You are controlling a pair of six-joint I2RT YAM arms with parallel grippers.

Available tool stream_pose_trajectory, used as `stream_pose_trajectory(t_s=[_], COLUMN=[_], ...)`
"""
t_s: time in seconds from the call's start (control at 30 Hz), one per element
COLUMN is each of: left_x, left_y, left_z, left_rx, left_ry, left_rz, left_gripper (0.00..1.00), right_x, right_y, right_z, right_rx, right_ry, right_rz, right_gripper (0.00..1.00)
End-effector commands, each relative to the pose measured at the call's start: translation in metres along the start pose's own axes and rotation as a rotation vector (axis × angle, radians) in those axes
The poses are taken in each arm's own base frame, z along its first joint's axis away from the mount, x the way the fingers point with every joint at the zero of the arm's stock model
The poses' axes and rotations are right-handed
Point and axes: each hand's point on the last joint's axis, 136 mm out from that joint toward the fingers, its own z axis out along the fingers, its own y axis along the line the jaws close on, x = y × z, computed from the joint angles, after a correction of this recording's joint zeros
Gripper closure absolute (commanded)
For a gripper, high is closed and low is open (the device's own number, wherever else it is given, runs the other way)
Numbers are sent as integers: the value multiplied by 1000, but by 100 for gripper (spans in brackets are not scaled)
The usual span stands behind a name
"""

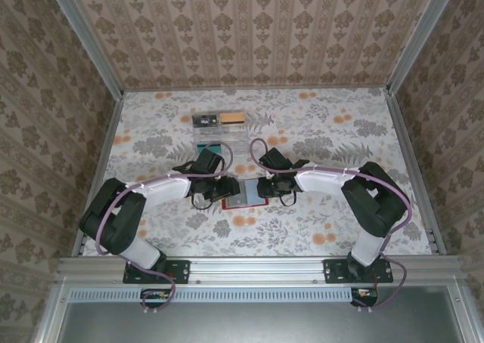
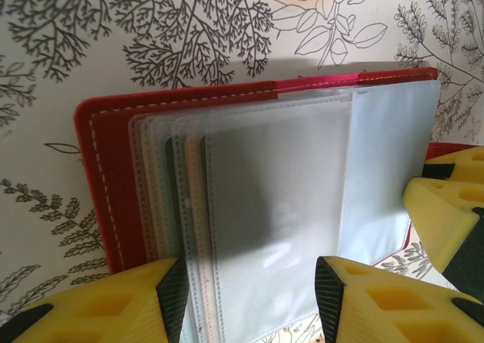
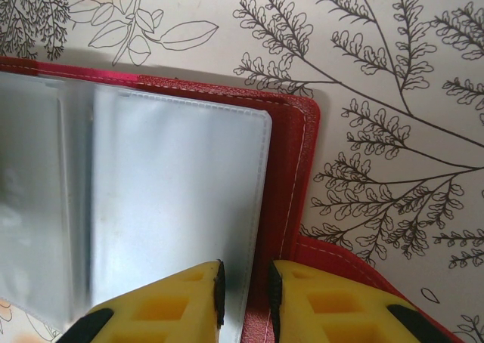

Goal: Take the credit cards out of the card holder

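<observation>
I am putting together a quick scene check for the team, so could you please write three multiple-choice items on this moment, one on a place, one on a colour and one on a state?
1. Where does the card holder lie?
A. between the left gripper and the right gripper
B. at the far left corner of the table
C. on the metal rail by the arm bases

2. What colour is its cover?
A. blue
B. red
C. black

3. What state is it in?
A. folded shut
B. standing on edge
C. lying open, clear sleeves exposed

Answers:
1 A, the top view shows it between the two sets of fingertips.
2 B, both wrist views show a stitched red cover.
3 C, the sleeves lie fanned out flat over the cover.
</observation>
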Motion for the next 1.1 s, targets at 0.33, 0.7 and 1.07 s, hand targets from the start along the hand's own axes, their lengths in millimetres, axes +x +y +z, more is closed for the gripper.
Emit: stream_pose_trajectory(t_s=[0.33, 0.7, 1.07], left_x=[-3, -1, 2], left_y=[0, -13, -13], left_z=[-14, -4, 0], left_rx=[-54, 4, 11], left_ry=[-38, -5, 10], left_rz=[31, 55, 55], left_gripper=[49, 49, 49], right_x=[20, 19, 21], right_y=[-7, -6, -7], right_z=[13, 14, 16], right_rx=[35, 33, 34], right_ry=[58, 59, 68], right_rz=[9, 9, 8], right_gripper=[74, 74, 74])
